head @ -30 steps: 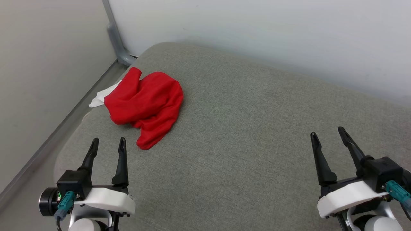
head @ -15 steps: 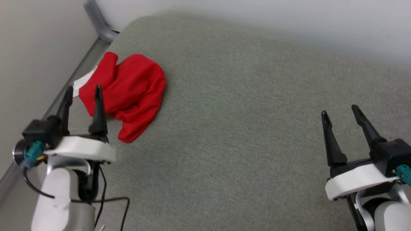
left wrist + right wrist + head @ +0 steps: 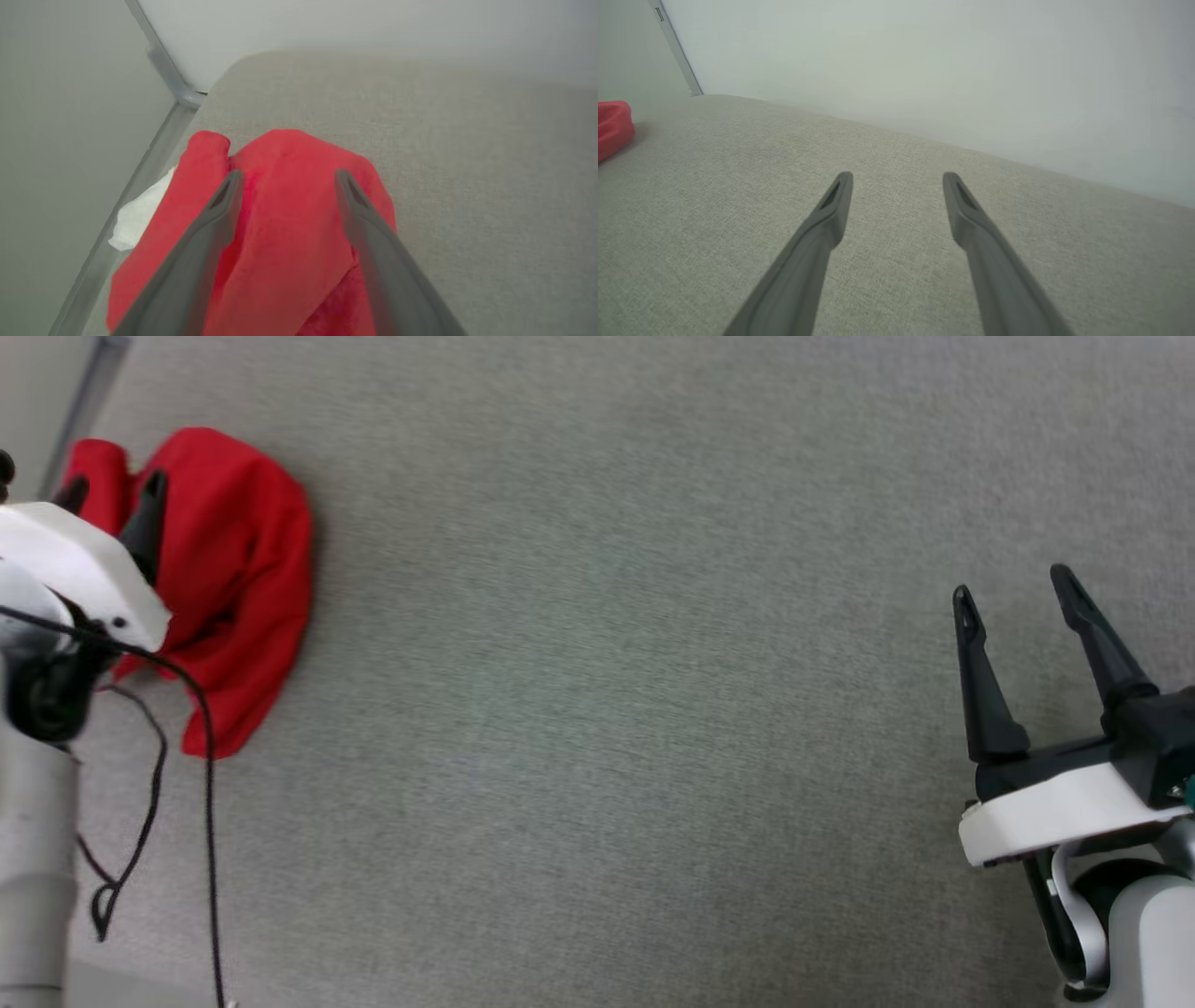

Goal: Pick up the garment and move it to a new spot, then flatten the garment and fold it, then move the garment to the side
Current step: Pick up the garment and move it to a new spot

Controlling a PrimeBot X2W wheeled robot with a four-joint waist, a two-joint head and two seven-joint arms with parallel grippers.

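Loosely crumpled garment (image 3: 238,569), bright red

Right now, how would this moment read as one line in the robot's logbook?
left gripper: open, over garment | right gripper: open, over grey cushion | garment: crumpled heap, not gripped

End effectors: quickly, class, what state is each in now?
Left end effector: open, at the garment, not gripping it.
Right end effector: open, empty.
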